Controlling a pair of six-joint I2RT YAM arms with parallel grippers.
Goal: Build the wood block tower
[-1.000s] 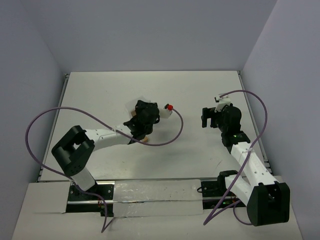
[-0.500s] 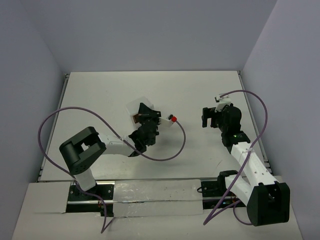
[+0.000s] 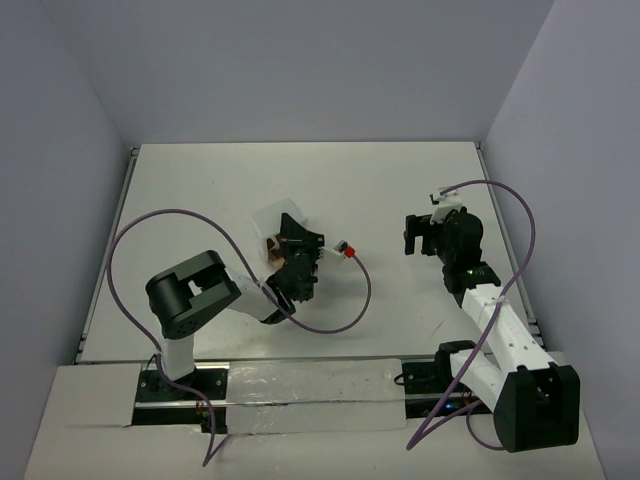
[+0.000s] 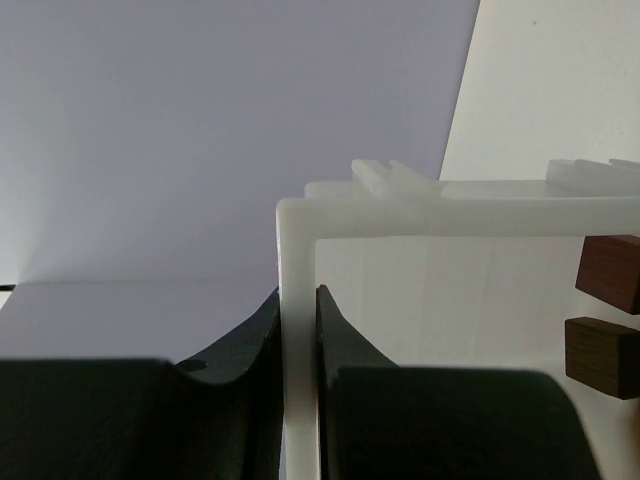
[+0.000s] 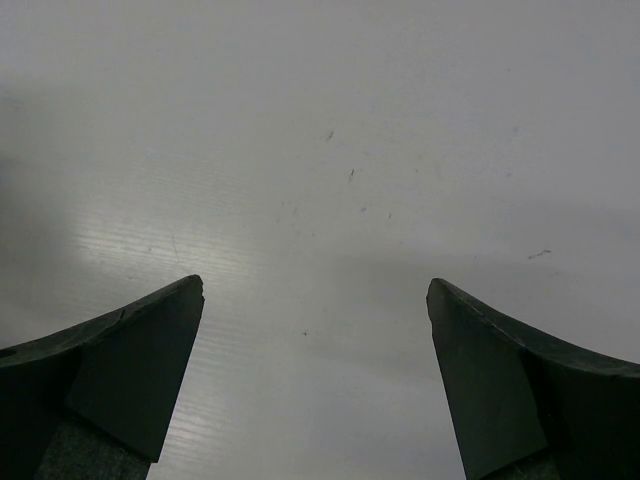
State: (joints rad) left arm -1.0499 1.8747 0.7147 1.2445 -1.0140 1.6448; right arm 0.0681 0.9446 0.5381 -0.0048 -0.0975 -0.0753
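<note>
The wood block tower (image 4: 609, 273) is only loose pieces so far. Two dark brown ones show at the right edge of my left wrist view, one above the other with a gap between, inside the white tray (image 4: 297, 300). My left pincer (image 4: 298, 330) is pressed onto the tray's thin side wall, one finger on each face. In the last second my left arm has folded back toward its base and brought the tray nearer. From above, the tray (image 3: 272, 215) now stands tipped up off the table (image 3: 400, 180). I judge that stacking has not begun and that I am about to pour the pieces out. If I tip too fast they may scatter. My right pincer (image 5: 315, 370) has not moved. It hangs spread wide over bare table, holding nothing.
</note>
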